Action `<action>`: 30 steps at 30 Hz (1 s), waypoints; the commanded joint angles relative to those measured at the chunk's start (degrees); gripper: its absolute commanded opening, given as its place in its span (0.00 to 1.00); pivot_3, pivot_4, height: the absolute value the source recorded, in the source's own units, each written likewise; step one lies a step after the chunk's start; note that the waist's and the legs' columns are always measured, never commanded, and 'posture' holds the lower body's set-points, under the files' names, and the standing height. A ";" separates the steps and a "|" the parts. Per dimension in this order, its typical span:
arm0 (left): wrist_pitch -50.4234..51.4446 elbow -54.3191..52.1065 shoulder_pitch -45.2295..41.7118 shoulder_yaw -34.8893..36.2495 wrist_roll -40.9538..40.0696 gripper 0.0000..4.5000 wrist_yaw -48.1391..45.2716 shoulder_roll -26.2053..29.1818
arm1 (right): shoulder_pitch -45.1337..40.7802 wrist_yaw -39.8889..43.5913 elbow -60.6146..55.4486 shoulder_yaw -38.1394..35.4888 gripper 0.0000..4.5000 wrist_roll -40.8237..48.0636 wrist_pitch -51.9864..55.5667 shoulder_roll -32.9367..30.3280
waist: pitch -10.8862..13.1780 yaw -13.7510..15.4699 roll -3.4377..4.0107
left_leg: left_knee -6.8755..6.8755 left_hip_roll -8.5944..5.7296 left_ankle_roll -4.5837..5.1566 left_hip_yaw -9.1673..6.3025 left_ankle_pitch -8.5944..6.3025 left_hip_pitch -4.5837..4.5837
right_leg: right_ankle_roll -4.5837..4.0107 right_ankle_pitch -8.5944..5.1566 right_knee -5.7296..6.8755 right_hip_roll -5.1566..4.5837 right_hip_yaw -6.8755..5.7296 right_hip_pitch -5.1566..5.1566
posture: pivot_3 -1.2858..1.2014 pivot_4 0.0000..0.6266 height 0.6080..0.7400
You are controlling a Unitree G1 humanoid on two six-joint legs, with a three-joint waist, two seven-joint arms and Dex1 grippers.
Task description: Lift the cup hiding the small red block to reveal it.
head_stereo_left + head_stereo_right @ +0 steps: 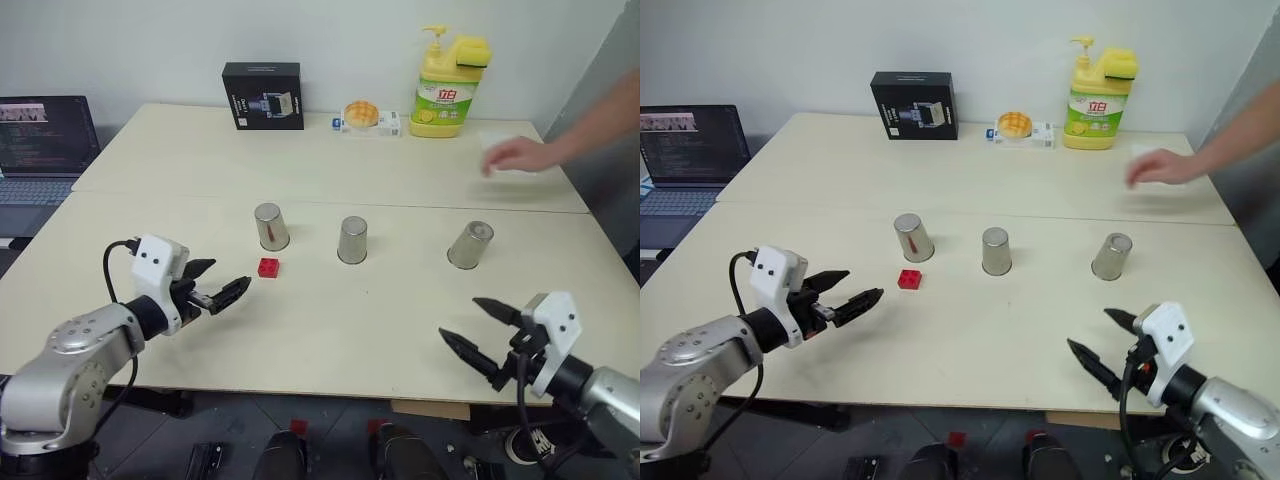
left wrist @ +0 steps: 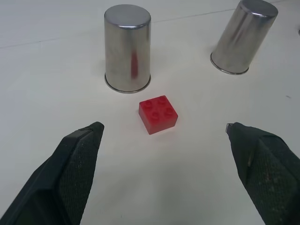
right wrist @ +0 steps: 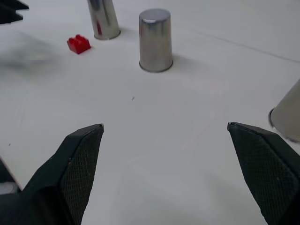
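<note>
Three steel cups stand upside down in a row on the table: the left cup (image 1: 271,226), the middle cup (image 1: 352,240) and the right cup (image 1: 470,245). The small red block (image 1: 268,267) lies uncovered on the table just in front of the left cup, studs up (image 2: 158,114). My left gripper (image 1: 230,275) is open and empty, hovering a short way left of the block and pointing at it. At the table's front right, my right gripper (image 1: 458,317) is open and empty, well short of the right cup.
A person's hand (image 1: 520,155) reaches over the table's far right. Along the back stand a black box (image 1: 262,96), a wrapped bun (image 1: 362,115) and a yellow soap bottle (image 1: 447,85). A laptop (image 1: 45,140) sits off the left edge.
</note>
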 commanded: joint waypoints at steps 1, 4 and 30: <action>0.02 -1.22 -0.19 1.56 -1.61 0.99 -0.43 0.57 | -0.57 -0.41 -0.33 -0.80 1.00 0.86 -0.02 -0.36 | 0.01 0.05 -0.02 | 0.00 0.00 0.00 0.00 0.00 0.00 | -0.01 -0.01 0.00 0.00 0.00 0.00 | 0.52 0.24 1.00; -2.21 -1.98 0.42 1.08 1.03 0.99 3.13 -1.22 | -0.25 -1.44 -0.84 -0.48 1.00 0.74 -0.14 0.51 | 0.03 0.11 -0.04 | 0.00 0.00 0.00 -0.02 0.00 -0.09 | -0.03 -0.01 0.00 -0.02 -0.01 -0.05 | 0.52 0.24 1.00; -2.49 -4.55 0.87 -0.71 -0.91 0.99 3.44 -2.37 | 1.60 -5.05 -4.16 -1.37 1.00 3.15 1.97 0.57 | 0.03 0.11 -0.05 | 0.02 0.00 0.00 -0.01 0.00 -0.07 | -0.03 -0.01 0.02 -0.02 -0.01 -0.04 | 0.52 0.24 1.00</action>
